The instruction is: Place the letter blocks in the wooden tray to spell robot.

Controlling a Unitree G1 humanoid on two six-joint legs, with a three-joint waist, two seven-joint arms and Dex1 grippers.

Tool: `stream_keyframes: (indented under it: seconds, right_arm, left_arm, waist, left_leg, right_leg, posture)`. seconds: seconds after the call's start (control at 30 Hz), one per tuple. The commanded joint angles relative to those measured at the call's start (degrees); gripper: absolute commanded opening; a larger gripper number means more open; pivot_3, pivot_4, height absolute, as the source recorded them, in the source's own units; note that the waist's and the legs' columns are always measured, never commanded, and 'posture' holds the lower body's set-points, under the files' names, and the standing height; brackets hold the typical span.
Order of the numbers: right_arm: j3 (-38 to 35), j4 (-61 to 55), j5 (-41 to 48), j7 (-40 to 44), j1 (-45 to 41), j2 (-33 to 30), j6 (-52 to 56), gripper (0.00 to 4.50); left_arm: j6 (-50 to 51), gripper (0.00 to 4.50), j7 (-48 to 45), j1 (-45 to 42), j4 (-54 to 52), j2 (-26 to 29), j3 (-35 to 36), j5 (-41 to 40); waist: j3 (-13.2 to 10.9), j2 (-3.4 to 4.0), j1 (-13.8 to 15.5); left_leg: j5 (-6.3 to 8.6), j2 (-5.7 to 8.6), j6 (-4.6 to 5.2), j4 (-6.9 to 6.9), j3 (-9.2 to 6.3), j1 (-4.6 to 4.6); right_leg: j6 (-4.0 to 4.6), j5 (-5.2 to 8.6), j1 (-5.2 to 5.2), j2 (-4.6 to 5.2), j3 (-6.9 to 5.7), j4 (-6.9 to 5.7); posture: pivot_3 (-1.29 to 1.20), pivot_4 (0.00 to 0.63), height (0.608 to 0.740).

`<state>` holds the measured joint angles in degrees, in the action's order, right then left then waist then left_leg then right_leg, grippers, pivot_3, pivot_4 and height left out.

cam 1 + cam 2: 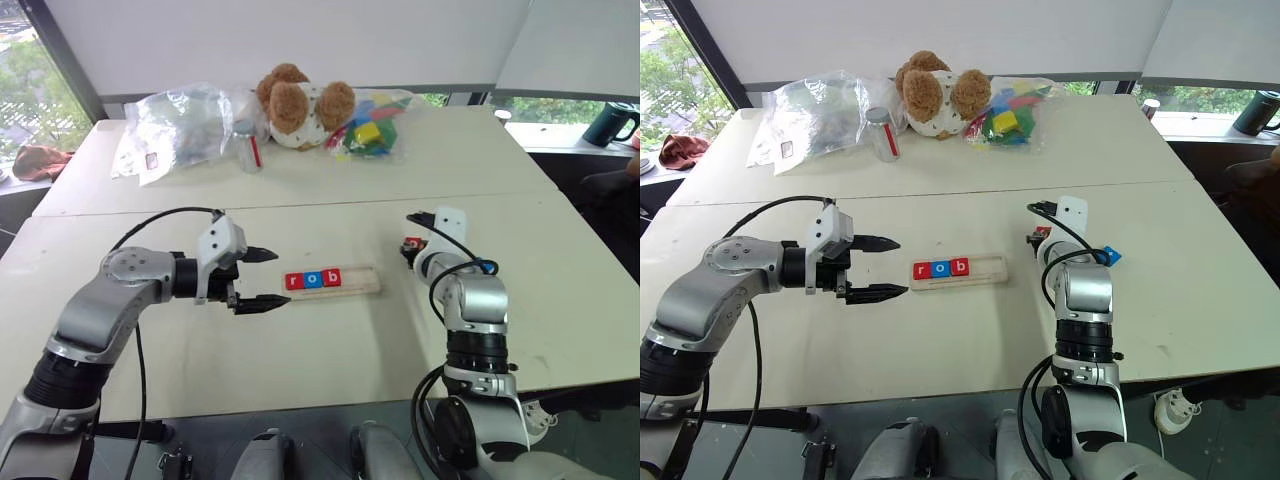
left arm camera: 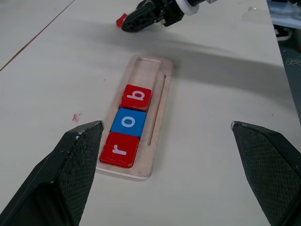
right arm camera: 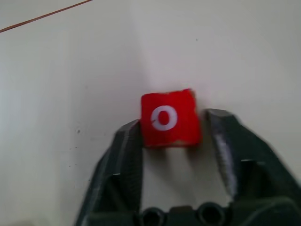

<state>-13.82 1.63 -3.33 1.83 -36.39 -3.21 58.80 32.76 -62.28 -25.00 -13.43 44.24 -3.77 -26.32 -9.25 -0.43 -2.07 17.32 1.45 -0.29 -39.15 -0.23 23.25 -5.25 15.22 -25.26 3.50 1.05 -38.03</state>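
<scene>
Red "o" block (image 3: 168, 118) pinched between right claw (image 3: 174, 136) fingers.

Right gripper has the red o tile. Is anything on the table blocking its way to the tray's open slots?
Nothing visible. The right gripper is shut on the red o tile; bare white table lies between it and the pale wooden tray, whose near end past the red b tile is empty.

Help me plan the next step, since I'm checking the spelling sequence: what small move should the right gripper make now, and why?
Probably lift the red o block straight up off the table. The right gripper is shut on it, and the wooden tray already holds r, o, b with bare slot space beyond the b, so this o goes there next. The left gripper hangs open near the tray.
</scene>
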Motion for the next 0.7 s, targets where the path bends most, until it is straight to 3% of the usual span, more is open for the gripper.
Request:
stream_keyframes:
  seconds: [0.03,0.17,0.3,0.4,0.63,0.7]
  right_arm:
    - [1.12,-0.68,1.09,-0.69,0.38,0.12,0.04,1.13]
    - [2.54,-7.15,0.33,-0.71,2.96,-2.49,1.66,1.13]
    - [4.15,-28.98,1.99,1.16,11.77,-3.76,16.27,1.13]
    - [4.07,-39.74,3.41,1.43,14.83,-0.86,27.27,1.13]
    - [1.62,-42.28,0.38,-3.19,14.34,6.80,33.55,1.13]
    - [0.89,-41.12,0.27,-3.60,14.43,7.98,33.50,2.16]
  left_arm:
    - [-1.13,4.50,0.16,-0.13,-1.11,0.07,1.01,-0.02]
    - [-1.31,4.50,-0.07,-0.36,-0.76,0.00,0.65,-0.01]
    - [-1.97,4.50,-1.68,-1.22,0.51,-0.06,-0.46,0.28]
    - [-2.81,4.50,-2.73,-2.80,2.38,-0.97,-1.80,1.28]
    - [-3.59,4.50,-4.20,-5.22,4.83,-2.54,-2.99,2.05]
    - [-3.76,4.50,-4.49,-5.57,5.24,-2.67,-3.24,2.27]
  waist:
    - [0.00,0.00,-0.25]
    - [0.00,0.00,-0.27]
    - [0.00,0.01,0.30]
    - [0.00,0.00,0.22]
    - [0.01,-0.01,-0.16]
    - [0.01,-0.01,-0.11]
  left_leg:
    - [0.00,0.00,0.00,0.00,0.00,0.00]
    - [0.00,0.00,0.00,0.01,-0.05,0.00]
    - [0.02,0.01,0.03,0.03,-0.15,0.08]
    - [0.16,0.01,0.27,0.02,-0.13,0.10]
    - [0.18,0.01,0.33,-0.04,-0.11,-0.12]
    - [0.18,0.01,0.33,-0.04,-0.11,-0.11]
  right_leg:
    - [0.00,0.00,0.00,0.00,0.00,0.00]
    - [0.00,0.00,-0.01,0.00,-0.02,-0.02]
    - [0.00,0.00,-0.04,0.01,-0.04,-0.02]
    - [0.00,0.00,-0.04,0.00,-0.04,0.02]
    - [0.01,0.01,0.04,-0.12,-0.02,-0.04]
    - [0.01,0.01,0.05,-0.14,-0.03,-0.03]
  posture:
    - [0.00,0.150,0.740]
    - [0.00,0.150,0.740]
    - [0.00,0.150,0.740]
    - [0.00,0.150,0.740]
    - [0.00,0.150,0.740]
    - [0.00,0.150,0.740]
